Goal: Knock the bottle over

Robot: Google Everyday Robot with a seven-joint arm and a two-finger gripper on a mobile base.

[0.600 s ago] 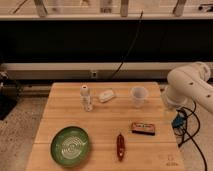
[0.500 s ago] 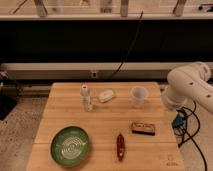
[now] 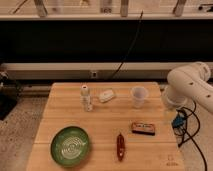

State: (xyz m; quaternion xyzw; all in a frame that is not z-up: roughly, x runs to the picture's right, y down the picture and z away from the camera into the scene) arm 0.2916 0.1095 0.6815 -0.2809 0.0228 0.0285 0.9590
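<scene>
Nothing has shifted since half a second ago: the bottle, the other things and the arm sit where they did.

No writing can be read. The bottle (image 3: 86,97) shows only faint reddish marks on its side, and the flat dark packet (image 3: 143,128) has a reddish face whose print is too blurred to make out.

Your bottle is slim, white and cylindrical with a rounded white cap. It stands upright at about 11 o'clock from the middle of the counter (image 3: 100,117), roughly as tall as the cup.

The counter is pale wooden planks. Just beside the bottle, at its 3 o'clock, lies a small flat lumpy white thing (image 3: 106,95). The see-through plastic cup (image 3: 139,96) stands at 1 o'clock, a round green plate (image 3: 70,145) with ringed ridges at 7 o'clock, a slender red-brown pepper-shaped thing (image 3: 119,146) at 6 o'clock, and the packet at 4 o'clock.

The smooth white arm (image 3: 192,87) bulges in at 3 o'clock. The gripper (image 3: 176,119) hangs off the counter's right edge, well apart from the bottle; you cannot tell whether it is open or closed.
</scene>
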